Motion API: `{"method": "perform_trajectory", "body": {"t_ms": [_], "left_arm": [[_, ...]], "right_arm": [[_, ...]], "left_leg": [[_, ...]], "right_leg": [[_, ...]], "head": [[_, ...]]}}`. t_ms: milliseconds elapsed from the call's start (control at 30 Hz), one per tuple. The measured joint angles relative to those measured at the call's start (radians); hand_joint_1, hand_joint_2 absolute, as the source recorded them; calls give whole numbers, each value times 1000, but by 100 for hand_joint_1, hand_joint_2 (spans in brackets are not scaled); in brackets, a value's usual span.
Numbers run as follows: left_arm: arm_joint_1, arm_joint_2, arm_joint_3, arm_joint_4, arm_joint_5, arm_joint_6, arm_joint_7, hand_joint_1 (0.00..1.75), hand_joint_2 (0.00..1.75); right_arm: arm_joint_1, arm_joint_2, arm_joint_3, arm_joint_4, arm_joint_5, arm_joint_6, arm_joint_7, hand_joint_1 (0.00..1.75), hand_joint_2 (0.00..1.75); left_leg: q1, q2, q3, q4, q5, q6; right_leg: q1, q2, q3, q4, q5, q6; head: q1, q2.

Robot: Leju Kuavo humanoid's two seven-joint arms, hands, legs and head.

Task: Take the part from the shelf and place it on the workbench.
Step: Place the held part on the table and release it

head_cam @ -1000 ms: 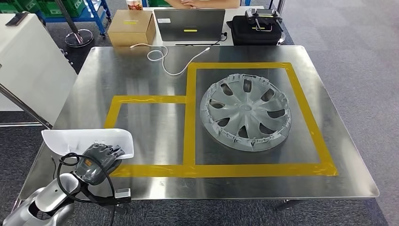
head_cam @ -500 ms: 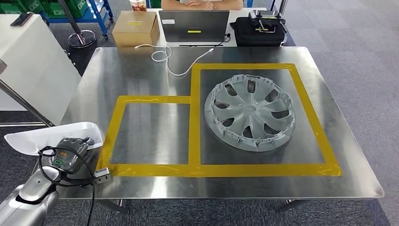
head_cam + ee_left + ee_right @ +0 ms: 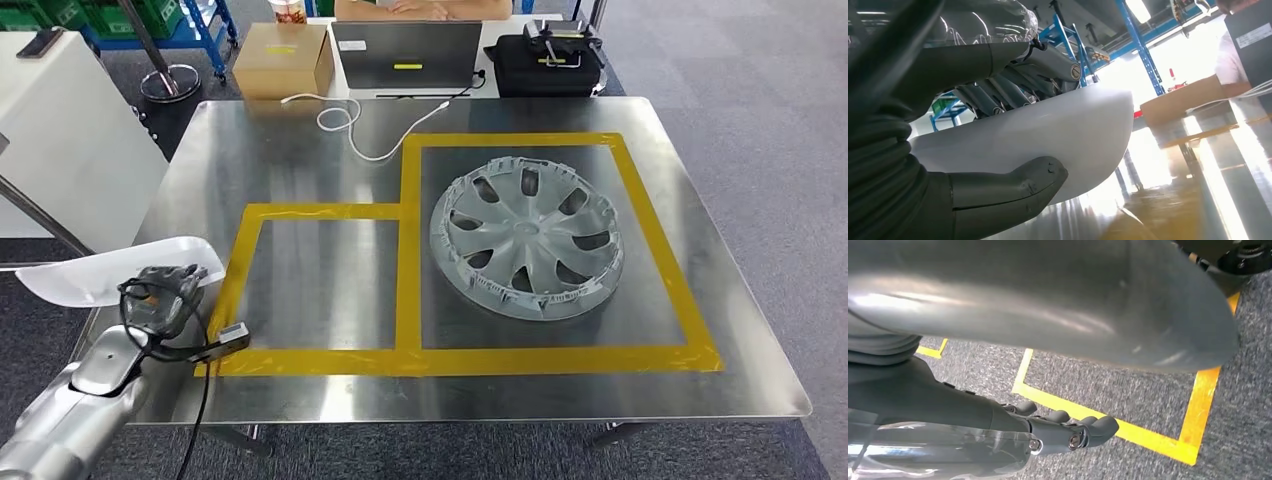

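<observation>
One smooth white curved part [image 3: 110, 270] gripped by left hand [image 3: 160, 298].

Right robot hand [image 3: 1068, 432], dark grey, fingers curled inward with nothing held, above speckled grey carpet floor [image 3: 1248, 405]. Yellow tape lines [image 3: 1148, 437] marking a corner on the carpet. Blurred silver rounded shape close overhead.

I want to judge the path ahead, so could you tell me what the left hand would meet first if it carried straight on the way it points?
The left hand holds the white part at the workbench's near left corner. Straight ahead lies bare steel, then probably the white cable; depth is unclear.
</observation>
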Motion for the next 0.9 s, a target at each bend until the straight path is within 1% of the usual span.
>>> {"method": "perform_trajectory", "body": {"t_ms": [33,67,100,133,167,233,267,300,333,367,433,500,567,633,667,700,733,767,800,833,867,900], "left_arm": [[-8,-18,-6,0,-21,-2,21,175,175],[-17,-33,-13,-4,-39,-5,39,175,175],[-27,-44,-19,-11,-51,-5,53,175,175],[-40,-54,-24,-20,-60,-4,64,175,175],[-54,-63,-26,-34,-70,-3,72,175,175],[-73,-77,-28,-71,-94,-2,83,175,175],[-77,-82,-29,-92,-104,-4,85,175,175],[-78,-85,-29,-107,-109,-6,86,175,175],[-78,-87,-30,-116,-112,-7,86,175,175],[-78,-89,-30,-120,-113,-8,86,175,175],[-78,-89,-30,-122,-113,-8,86,175,175],[-78,-91,-31,-129,-116,-9,86,175,175],[-81,-96,-35,-161,-120,-11,89,175,175],[-86,-102,-41,-193,-124,-13,91,175,175],[-87,-104,-43,-200,-124,-17,89,175,175],[-91,-106,-45,-206,-122,-26,85,175,175],[-96,-108,-48,-211,-117,-37,80,175,175],[-100,-110,-50,-213,-109,-50,74,175,175],[-102,-113,-53,-212,-99,-59,67,175,175],[-101,-118,-57,-207,-88,-62,60,175,175],[-99,-125,-62,-198,-77,-61,53,175,175],[-96,-134,-68,-182,-67,-55,48,175,175]], "right_arm": [[-2,0,1,0,0,0,1,0,0],[-3,0,2,0,1,1,2,0,0],[-5,1,4,0,2,2,3,0,0],[-6,1,5,0,3,2,4,0,0],[-7,2,5,0,3,2,5,0,0],[-6,2,7,0,4,1,8,0,0],[-6,2,8,0,4,0,9,0,0],[-5,2,10,0,4,0,9,0,0],[-5,2,11,0,4,0,10,0,0],[-4,2,12,0,4,0,10,0,0],[-4,2,13,0,4,0,10,0,0],[-4,2,14,0,4,0,11,0,0],[-5,2,16,0,4,0,11,0,0],[-5,2,19,0,5,0,12,0,0],[-5,3,20,0,5,1,12,0,0],[-6,5,21,0,5,2,12,0,0],[-7,6,22,0,5,2,12,0,0],[-8,7,23,0,5,3,12,0,0],[-9,7,24,0,5,3,12,0,0],[-9,7,26,0,5,3,12,0,0],[-9,8,27,0,5,3,13,0,0],[-9,8,29,0,5,4,15,0,0]], "left_leg": [[-3,-1,-1,-2,0,7],[-2,-1,-2,-3,3,14],[0,-1,-3,-7,6,20],[2,0,-3,-10,9,28],[4,1,-2,-13,11,35],[1,2,-4,-14,12,43],[-2,3,-4,-13,11,45],[-3,3,-4,-13,11,46],[-4,3,-4,-13,10,46],[-5,3,-3,-13,10,46],[-5,3,-3,-13,10,47],[-5,3,-3,-12,10,47],[-11,2,-2,-9,5,40],[-16,1,1,-9,2,28],[-16,1,0,-6,-2,23],[-15,1,-6,8,-13,17],[-14,1,-19,41,-34,12],[-11,1,-43,94,-64,7],[-9,1,-74,160,-96,1],[-7,1,-104,224,-120,-3],[-5,1,-124,264,-127,-6],[-3,2,-129,268,-116,-8]], "right_leg": [[1,0,-2,0,2,5],[1,0,-4,-1,3,11],[0,0,-6,3,-2,15],[0,1,-14,21,-15,20],[-1,2,-33,62,-39,23],[-2,2,-97,193,-101,27],[-2,2,-128,252,-121,28],[-2,2,-148,290,-130,28],[-2,2,-158,307,-130,28],[-2,2,-160,309,-128,28],[-2,2,-160,308,-126,27],[-2,2,-154,292,-111,26],[3,2,-87,140,-40,16],[6,2,-24,1,17,2],[3,2,-22,-3,19,-2],[0,1,-20,-7,21,-7],[-3,0,-17,-12,24,-12],[-4,0,-16,-14,24,-16],[-4,0,-15,-14,24,-18],[-4,0,-15,-14,24,-19],[-4,1,-15,-13,23,-19],[-4,1,-14,-13,22,-18]], "head": [[1,0],[1,0],[1,0],[2,0],[3,0],[5,0],[5,0],[5,0],[5,0],[5,0],[5,0],[5,0],[5,0],[5,0],[5,0],[3,0],[2,0],[0,0],[-1,0],[-1,0],[-1,0],[-1,0]]}}
